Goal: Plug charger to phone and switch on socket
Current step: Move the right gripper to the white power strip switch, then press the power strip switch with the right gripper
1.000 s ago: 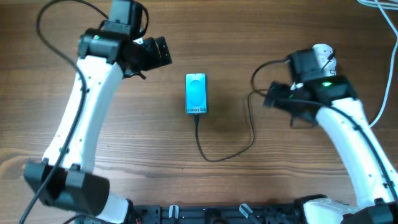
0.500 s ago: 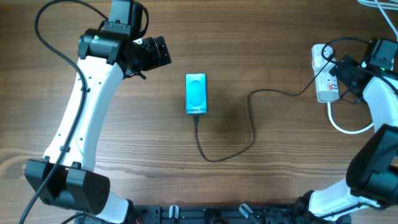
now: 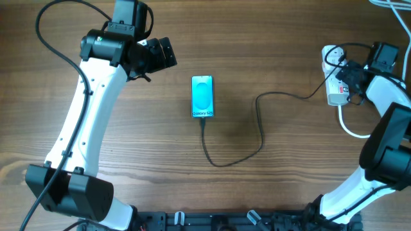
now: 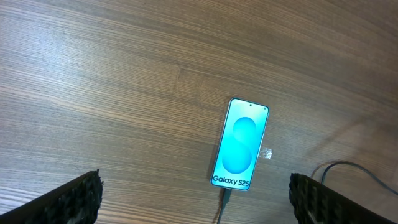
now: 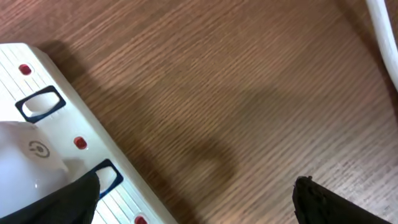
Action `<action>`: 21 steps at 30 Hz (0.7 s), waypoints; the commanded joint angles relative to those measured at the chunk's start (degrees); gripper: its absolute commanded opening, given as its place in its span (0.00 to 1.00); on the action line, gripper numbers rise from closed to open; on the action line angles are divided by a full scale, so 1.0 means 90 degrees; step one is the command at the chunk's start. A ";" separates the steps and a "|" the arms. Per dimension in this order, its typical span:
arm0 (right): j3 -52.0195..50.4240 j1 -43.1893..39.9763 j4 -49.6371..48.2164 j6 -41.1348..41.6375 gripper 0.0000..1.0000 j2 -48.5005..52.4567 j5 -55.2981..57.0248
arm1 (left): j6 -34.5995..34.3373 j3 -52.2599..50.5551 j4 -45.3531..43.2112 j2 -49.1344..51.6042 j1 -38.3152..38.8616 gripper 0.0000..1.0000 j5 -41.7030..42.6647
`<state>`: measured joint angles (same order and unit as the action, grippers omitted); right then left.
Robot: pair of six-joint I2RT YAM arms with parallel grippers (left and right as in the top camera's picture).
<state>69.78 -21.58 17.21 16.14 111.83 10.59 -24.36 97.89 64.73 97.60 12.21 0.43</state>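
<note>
The phone (image 3: 202, 96) lies flat at mid-table with its cyan screen up; it also shows in the left wrist view (image 4: 241, 143). The charger (image 3: 259, 131), a thin black cable, is plugged into the phone's bottom edge (image 4: 224, 202) and loops right toward the socket (image 3: 333, 80). My left gripper (image 3: 164, 54) is open and empty, up and left of the phone. My right gripper (image 3: 350, 78) is open over the socket. In the right wrist view the left fingertip (image 5: 68, 205) overlaps a rocker switch on the white socket (image 5: 68, 127); contact cannot be told.
A white lead (image 3: 350, 128) curves from the socket toward the table's right edge. A white cable (image 5: 382, 25) crosses the far right corner. A white plug body (image 5: 25, 155) sits in the socket, which has red lamps (image 5: 79, 142).
My right arm has swung from right of centre out to the socket at the far right and then settled closer over it. The left arm, phone and charger have not moved.
</note>
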 commanded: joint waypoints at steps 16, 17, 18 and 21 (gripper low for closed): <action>0.0007 -0.0051 -0.0124 -0.0539 1.00 0.0435 -0.1224 | -0.0058 -0.0022 0.0005 0.0036 0.0000 1.00 -0.0083; 0.0007 -0.0051 -0.0121 -0.0631 0.99 0.0435 -0.1353 | -0.0058 -0.0022 0.0005 0.0036 0.0000 1.00 -0.0083; 0.0007 -0.0051 -0.0087 -0.0629 1.00 0.0435 -0.1353 | -0.0058 -0.0022 0.0005 0.0036 0.0000 1.00 -0.0083; 0.0007 -0.0051 -0.0029 -0.0634 1.00 0.0435 -0.1355 | -0.0058 -0.0022 0.0007 0.0036 0.0000 1.00 -0.0083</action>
<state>70.46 -23.31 15.05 13.10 113.91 4.36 -24.36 97.89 64.75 97.60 12.21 0.43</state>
